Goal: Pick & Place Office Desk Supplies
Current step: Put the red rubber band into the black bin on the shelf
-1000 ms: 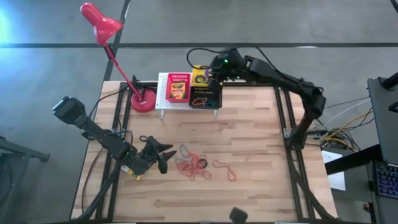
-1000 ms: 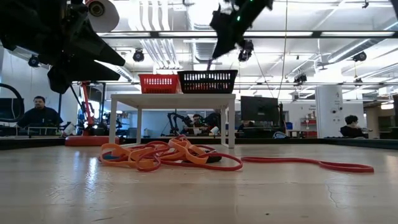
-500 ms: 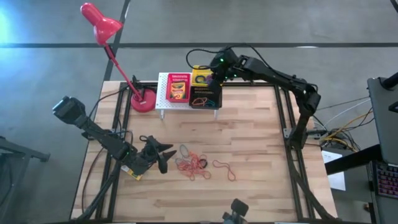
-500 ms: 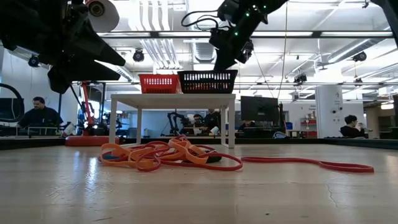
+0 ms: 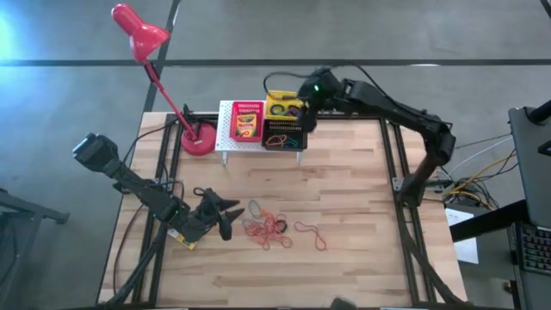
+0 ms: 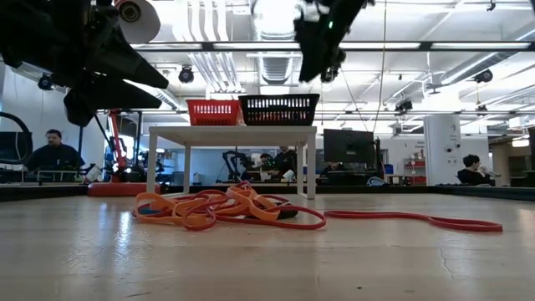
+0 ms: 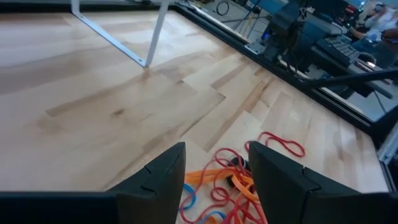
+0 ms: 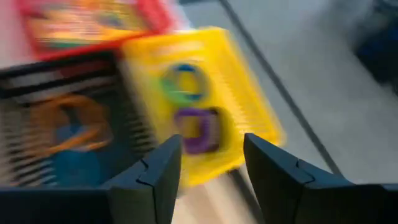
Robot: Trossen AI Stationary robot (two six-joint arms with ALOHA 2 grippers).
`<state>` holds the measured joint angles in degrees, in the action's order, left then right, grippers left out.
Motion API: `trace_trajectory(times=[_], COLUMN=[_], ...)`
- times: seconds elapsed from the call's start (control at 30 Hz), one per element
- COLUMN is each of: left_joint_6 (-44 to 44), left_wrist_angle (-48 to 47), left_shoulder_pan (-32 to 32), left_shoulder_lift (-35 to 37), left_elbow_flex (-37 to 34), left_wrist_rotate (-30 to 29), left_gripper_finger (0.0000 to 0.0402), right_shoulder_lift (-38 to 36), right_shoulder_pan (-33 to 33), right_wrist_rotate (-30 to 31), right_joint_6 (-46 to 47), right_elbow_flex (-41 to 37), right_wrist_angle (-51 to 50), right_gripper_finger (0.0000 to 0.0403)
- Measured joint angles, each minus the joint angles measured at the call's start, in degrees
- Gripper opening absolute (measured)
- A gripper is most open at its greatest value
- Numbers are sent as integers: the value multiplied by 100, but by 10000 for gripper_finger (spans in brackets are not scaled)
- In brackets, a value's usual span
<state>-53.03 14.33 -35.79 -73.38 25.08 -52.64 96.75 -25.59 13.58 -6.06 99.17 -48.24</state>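
A tangle of orange-red rubber bands lies mid-table, with one loose red band to its right. My left gripper stands open just left of the tangle, with nothing between its fingers. A small yellow box lies under that arm. On the white rack at the far edge sit a red basket holding a box, a yellow basket holding coloured rings, and a black basket holding bands. My right gripper hovers open above the yellow and black baskets, empty.
A red desk lamp stands with its base left of the rack. The near half of the wooden table is bare to the right of the bands. In the low view, people sit in the room behind.
My right gripper has dipped toward the baskets on the rack, then risen again and shifted a little toward the table's right edge. My left arm and the bands have kept still.
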Motion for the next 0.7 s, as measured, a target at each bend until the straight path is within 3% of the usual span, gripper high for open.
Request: trace_trajectory(times=[0.2, 0.4, 0.57, 0.7], left_joint_6=[0, 6, 9, 11], left_wrist_angle=[0, 1, 1, -43], left_shoulder_pan=[-2, -2, 0, 14], left_shoulder_lift=[0, 0, 0, 0], left_elbow_flex=[0, 1, 0, 0], left_wrist_rotate=[76, 76, 68, -29], left_gripper_finger=[181, 181, 181, 181], right_shoulder_lift=[-984, -1883, -2168, -1952], right_shoulder_pan=[1272, 2759, 3983, 4652], right_wrist_rotate=[-165, -161, -163, -166], right_joint_6=[18, 1141, 2140, 2563], right_elbow_flex=[-1180, -3207, -4849, -5866], right_wrist_angle=[353, 1450, 2847, 4255], right_gripper_finger=[142, 119, 109, 119])
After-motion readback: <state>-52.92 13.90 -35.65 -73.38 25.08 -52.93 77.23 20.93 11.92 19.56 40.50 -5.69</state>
